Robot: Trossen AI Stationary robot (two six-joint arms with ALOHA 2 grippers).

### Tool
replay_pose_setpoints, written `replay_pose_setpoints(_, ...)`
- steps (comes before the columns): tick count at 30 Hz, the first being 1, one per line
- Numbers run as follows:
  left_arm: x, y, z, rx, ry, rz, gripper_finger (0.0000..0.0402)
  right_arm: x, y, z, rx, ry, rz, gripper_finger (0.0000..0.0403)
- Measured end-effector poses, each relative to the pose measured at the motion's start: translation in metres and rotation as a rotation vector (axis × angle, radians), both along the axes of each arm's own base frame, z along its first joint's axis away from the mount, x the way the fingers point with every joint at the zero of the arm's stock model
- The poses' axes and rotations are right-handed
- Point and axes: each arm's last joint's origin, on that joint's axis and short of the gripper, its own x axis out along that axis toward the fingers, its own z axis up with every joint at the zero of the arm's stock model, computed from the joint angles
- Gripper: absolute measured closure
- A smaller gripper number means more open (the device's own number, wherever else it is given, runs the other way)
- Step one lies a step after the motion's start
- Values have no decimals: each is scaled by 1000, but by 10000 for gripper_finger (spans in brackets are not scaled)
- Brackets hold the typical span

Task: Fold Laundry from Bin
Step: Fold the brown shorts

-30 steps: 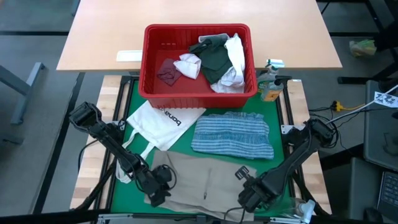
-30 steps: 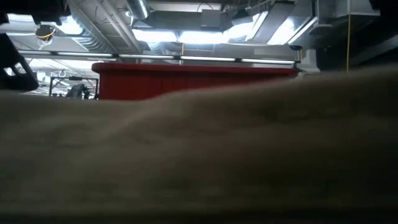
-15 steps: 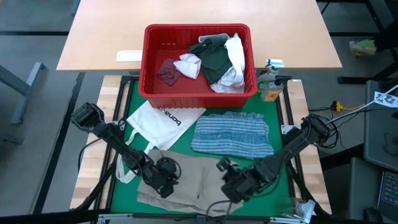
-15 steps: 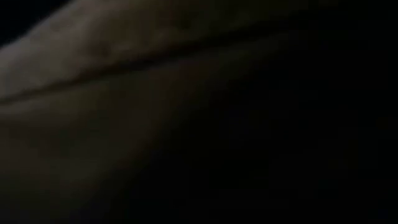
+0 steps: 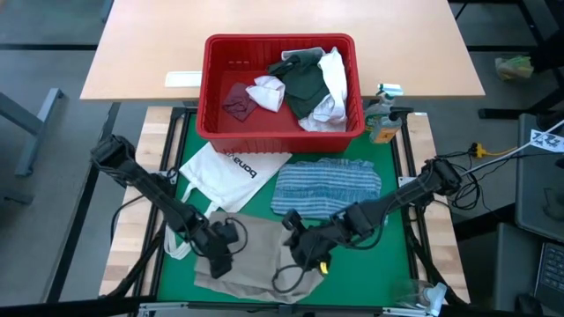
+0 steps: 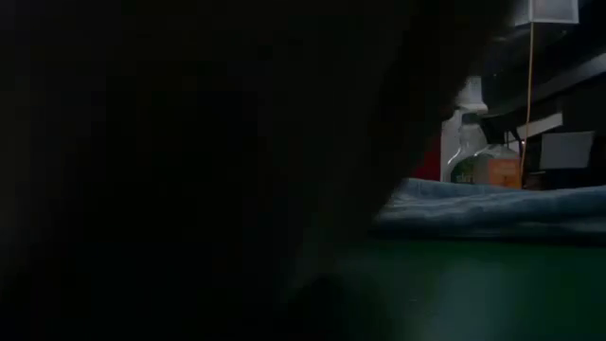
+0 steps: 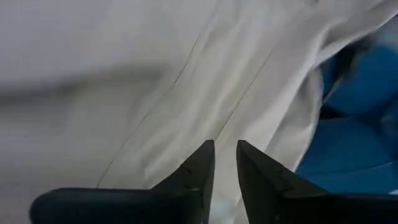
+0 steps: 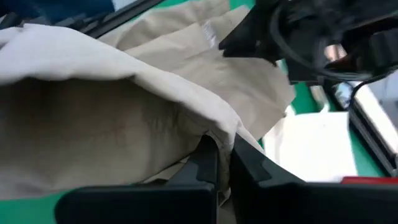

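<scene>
striped cloth (image 5: 328, 190) already folded, right gripper (image 5: 300, 253) pinching the tan shirt (image 5: 256, 255) mid-fold, left gripper (image 5: 218, 253) grip unclear, more laundry (image 5: 304, 84) waits in bin (image 5: 216, 123)

Tan shirt (image 5: 256, 255) half-folded on mat; rest heaped in red bin (image 5: 210, 97).

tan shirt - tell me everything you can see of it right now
The tan shirt is a soft, plain woven garment lying rumpled on the green mat's near edge. Its right side is lifted and doubled over toward the left, pinched in the right gripper. The left gripper hovers above its left part, fingers nearly together.
</scene>
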Motion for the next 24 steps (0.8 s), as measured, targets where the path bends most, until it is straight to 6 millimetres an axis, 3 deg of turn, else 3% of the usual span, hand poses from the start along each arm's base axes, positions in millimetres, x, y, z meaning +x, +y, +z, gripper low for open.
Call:
replay_pose_setpoints(6, -10, -8, -20, 206, -22, 70, 369, 13, -7, 9, -3, -130, 32, 391)
replay_pose_setpoints(11, 4, -10, -47, 244, -14, 103, 385, 28, -18, 15, 34, -230, 16, 388)
replay_pose_setpoints(14, 20, -14, -56, 207, -78, 110, 391, 37, -25, 7, 37, -227, 1, 391)
replay_pose_setpoints(18, 28, -12, -57, 211, -115, 76, 399, 49, -28, -9, 38, -197, 3, 388)
replay_pose_setpoints(24, 23, -9, -35, 186, -139, 34, 400, 61, -28, -32, 20, -164, 23, 383)
